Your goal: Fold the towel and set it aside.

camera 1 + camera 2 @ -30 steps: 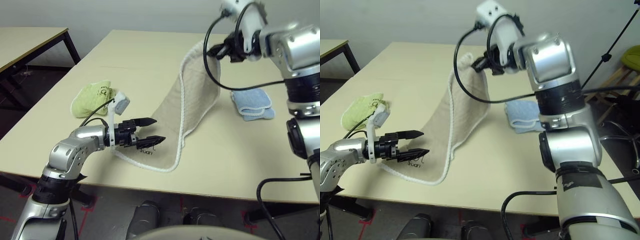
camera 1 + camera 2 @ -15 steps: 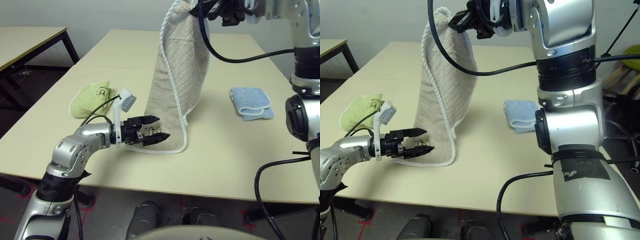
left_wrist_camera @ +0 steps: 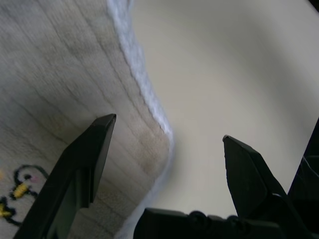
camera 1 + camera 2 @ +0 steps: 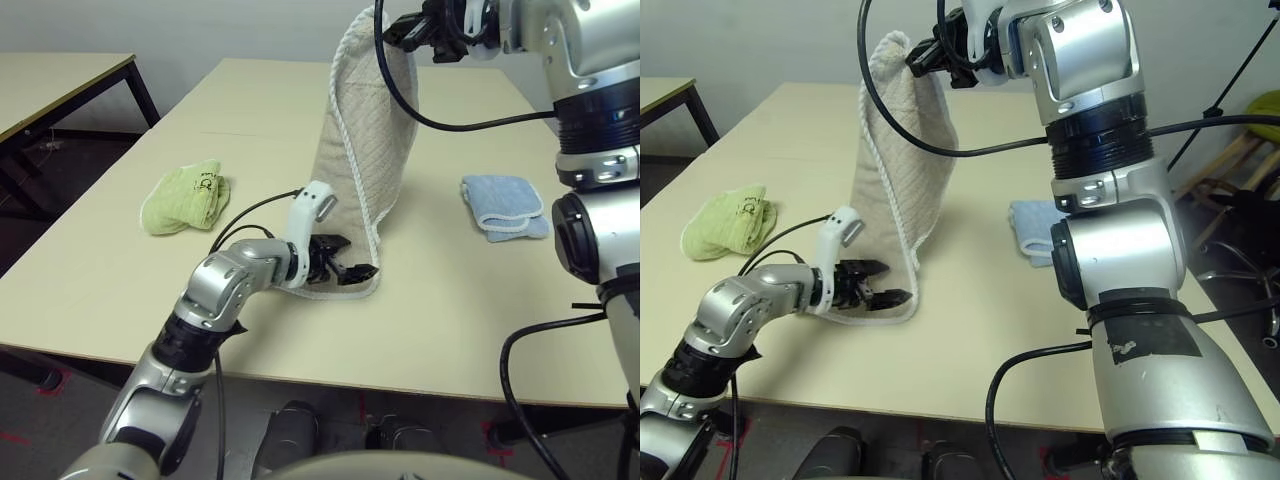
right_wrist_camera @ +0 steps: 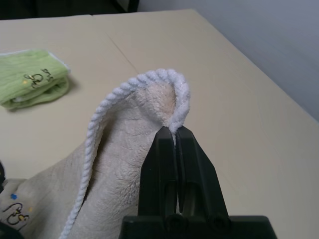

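The towel (image 4: 365, 150), a beige terry cloth with a white corded edge, hangs from the right gripper (image 5: 174, 135), which is raised high above the table (image 4: 250, 110); the gripper's two black fingers are pressed together on the towel's top corner, pinching the white cord between them; from that pinch the cloth drops straight down in a long narrow drape, and its lowest part rests flat on the tabletop; the left gripper (image 4: 345, 272) sits low at that bottom end, its fingers spread wide apart and holding nothing; one finger lies over the beige cloth, the other over bare table, with the towel's rounded white-edged corner in the gap between them; a small embroidered logo (image 3: 17, 191) shows on the cloth just beside the finger over the towel; a lime green folded cloth (image 4: 185, 198) lies on the table well off to the left gripper's outer side; a light blue folded cloth (image 4: 503, 206) lies well below the right gripper, on the far side of the hanging towel from the left gripper.
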Action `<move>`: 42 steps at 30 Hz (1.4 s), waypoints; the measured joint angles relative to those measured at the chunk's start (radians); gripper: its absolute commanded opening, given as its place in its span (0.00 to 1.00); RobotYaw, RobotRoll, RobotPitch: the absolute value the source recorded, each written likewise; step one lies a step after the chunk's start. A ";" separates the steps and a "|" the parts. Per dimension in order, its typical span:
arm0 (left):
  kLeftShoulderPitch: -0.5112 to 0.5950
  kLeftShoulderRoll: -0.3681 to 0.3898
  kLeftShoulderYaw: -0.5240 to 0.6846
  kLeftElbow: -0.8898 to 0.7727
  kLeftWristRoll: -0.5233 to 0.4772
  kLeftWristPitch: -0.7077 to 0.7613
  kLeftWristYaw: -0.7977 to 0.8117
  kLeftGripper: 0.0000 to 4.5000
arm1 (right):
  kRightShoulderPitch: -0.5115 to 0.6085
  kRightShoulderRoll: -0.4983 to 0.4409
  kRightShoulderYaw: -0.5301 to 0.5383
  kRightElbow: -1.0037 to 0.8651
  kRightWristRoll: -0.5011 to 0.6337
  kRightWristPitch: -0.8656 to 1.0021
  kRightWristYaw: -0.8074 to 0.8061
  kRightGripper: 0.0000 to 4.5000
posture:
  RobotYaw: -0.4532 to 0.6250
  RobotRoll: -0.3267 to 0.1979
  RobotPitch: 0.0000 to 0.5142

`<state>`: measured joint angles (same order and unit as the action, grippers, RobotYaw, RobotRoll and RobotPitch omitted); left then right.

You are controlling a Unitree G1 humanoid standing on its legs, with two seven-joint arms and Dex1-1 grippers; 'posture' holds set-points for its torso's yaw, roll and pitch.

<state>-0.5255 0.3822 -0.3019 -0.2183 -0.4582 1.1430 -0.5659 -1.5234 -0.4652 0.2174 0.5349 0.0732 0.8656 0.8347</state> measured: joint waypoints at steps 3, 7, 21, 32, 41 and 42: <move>-0.007 -0.020 -0.024 0.000 0.012 0.043 0.022 1.00 | -0.001 0.014 0.000 0.033 -0.007 -0.016 -0.007 0.01 | 0.58 0.62 0.15; -0.014 -0.034 -0.079 0.027 0.060 0.049 0.053 1.00 | -0.007 0.023 0.000 0.059 -0.016 -0.035 -0.009 0.01 | 0.58 0.62 0.17; -0.028 -0.051 -0.197 0.151 0.219 -0.110 0.057 0.56 | -0.007 0.031 -0.002 0.068 -0.026 -0.043 -0.004 0.00 | 0.57 0.62 0.17; -0.022 -0.013 -0.179 0.137 0.230 -0.126 -0.029 0.00 | -0.002 0.000 -0.003 0.027 -0.028 -0.027 0.012 0.00 | 0.56 0.62 0.12; -0.030 0.108 0.095 0.045 0.014 0.024 -0.173 0.00 | 0.266 -0.173 -0.002 -0.195 0.001 0.048 0.112 0.00 | 0.57 0.62 0.08; -0.041 0.146 0.141 0.037 -0.008 0.042 -0.189 0.00 | 0.313 -0.199 -0.002 -0.207 0.006 0.065 0.127 0.00 | 0.57 0.62 0.08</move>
<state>-0.5662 0.5280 -0.1611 -0.1808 -0.4658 1.1855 -0.7551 -1.2102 -0.6646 0.2154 0.3277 0.0792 0.9303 0.9616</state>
